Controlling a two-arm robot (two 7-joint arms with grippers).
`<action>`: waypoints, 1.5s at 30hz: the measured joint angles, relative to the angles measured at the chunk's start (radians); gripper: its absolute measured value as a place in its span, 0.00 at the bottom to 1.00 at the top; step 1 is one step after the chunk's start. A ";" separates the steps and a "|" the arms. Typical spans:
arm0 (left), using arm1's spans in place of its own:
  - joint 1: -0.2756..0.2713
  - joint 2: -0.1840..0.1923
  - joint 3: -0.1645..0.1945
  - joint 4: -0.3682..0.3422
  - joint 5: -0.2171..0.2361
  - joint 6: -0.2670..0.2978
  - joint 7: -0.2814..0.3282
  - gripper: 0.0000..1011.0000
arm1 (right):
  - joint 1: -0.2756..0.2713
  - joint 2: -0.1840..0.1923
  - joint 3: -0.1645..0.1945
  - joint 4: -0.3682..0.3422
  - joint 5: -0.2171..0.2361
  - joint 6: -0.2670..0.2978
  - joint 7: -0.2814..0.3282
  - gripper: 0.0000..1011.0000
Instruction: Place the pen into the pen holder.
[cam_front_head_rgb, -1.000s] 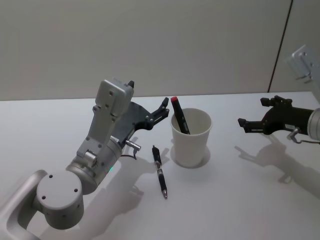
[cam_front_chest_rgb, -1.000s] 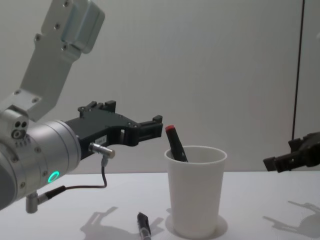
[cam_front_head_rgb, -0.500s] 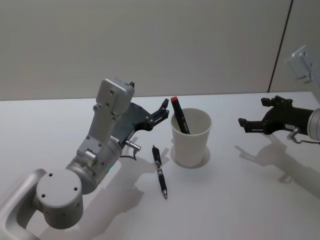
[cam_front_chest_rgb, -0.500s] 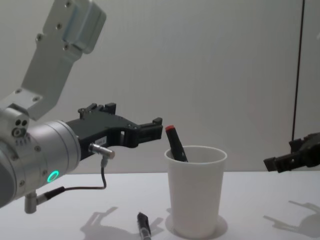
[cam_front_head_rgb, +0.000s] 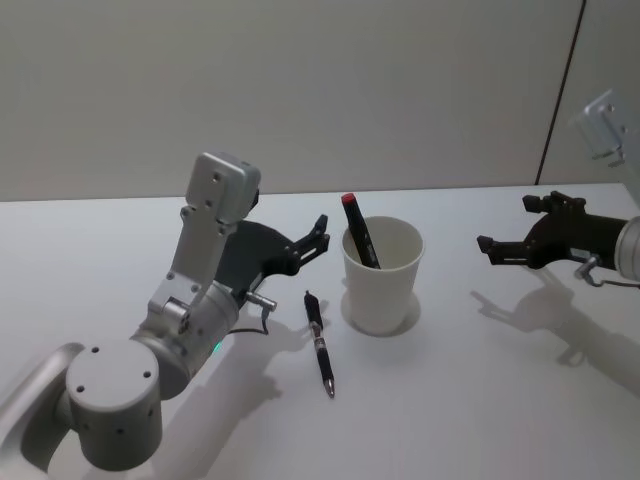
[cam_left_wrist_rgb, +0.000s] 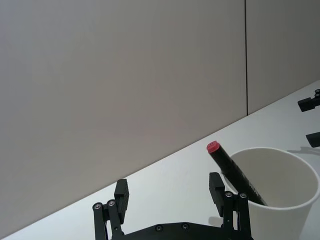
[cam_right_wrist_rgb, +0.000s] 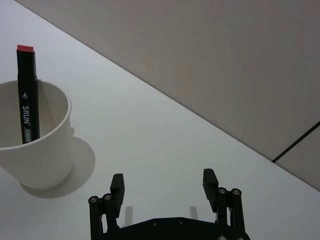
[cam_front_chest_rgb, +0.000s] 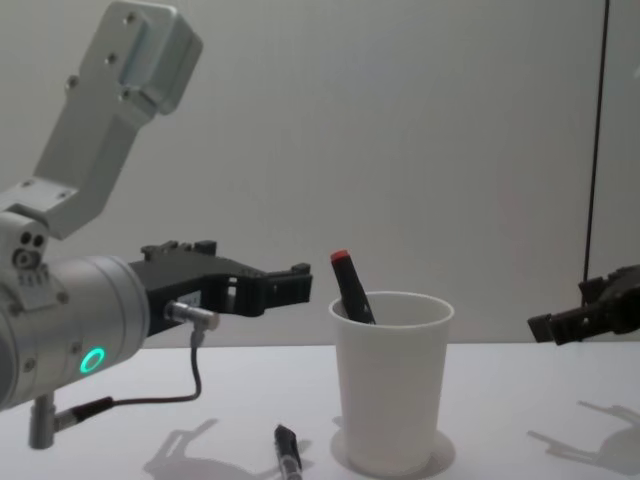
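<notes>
left gripper: open, empty, lowered toward pen | pen: lying left of cup, pickup pending | right gripper: open, idle, right edge

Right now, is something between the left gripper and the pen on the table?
Nothing visible does. The left gripper hangs open above the table, and the pen lies uncovered nearer the robot, beside the cup. The marker stands inside the cup, off that path. The right gripper hangs far right.
</notes>
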 joint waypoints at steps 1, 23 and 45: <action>0.004 0.002 -0.001 -0.006 -0.005 0.005 0.006 0.99 | 0.000 0.000 0.000 0.000 0.000 0.000 0.000 0.99; 0.108 0.022 0.003 -0.126 -0.123 0.145 0.112 0.99 | 0.000 0.000 0.000 0.000 0.000 0.000 -0.001 0.99; 0.122 -0.020 0.044 -0.127 -0.081 0.264 0.067 0.99 | 0.000 0.000 0.000 0.000 0.000 0.000 -0.001 0.99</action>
